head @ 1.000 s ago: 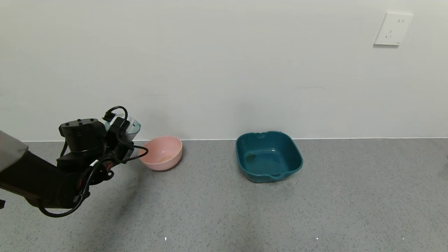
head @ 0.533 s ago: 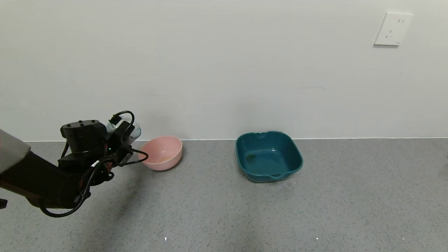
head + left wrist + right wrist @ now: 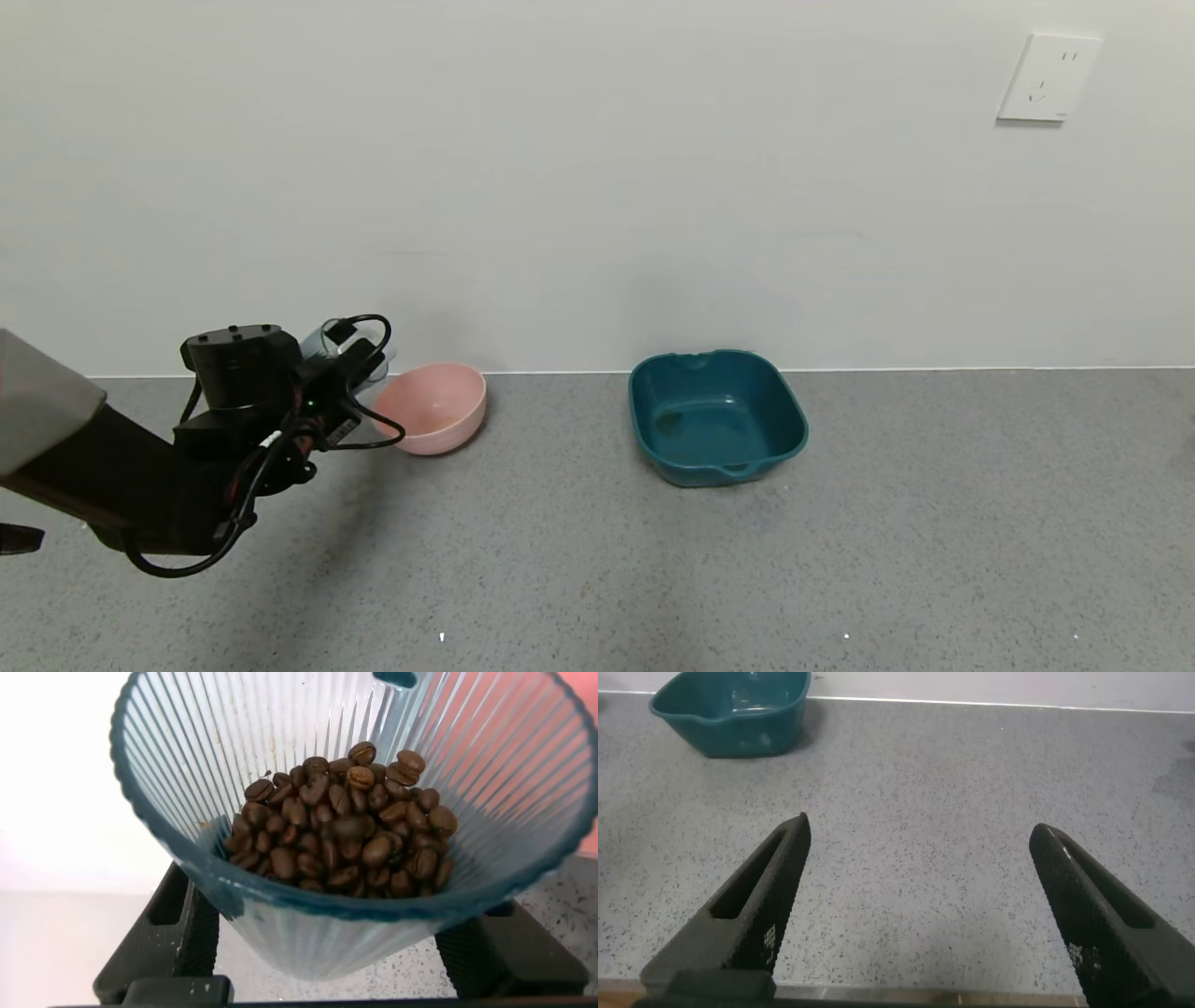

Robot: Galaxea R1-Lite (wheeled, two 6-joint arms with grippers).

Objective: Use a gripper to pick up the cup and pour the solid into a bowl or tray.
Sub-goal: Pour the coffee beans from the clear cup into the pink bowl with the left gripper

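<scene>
Left gripper has turned the cup; pink bowl now just ahead; claw clamped on it, solid unspilled; pour's next, I reckon; right gripper idle, wide.

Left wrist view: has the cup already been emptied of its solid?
No. The cup held in the left gripper holds a heap of dark brown coffee beans against its ribbed wall.

head: high, facing wall | wrists: close, low | shared: teal tray, perhaps
</scene>
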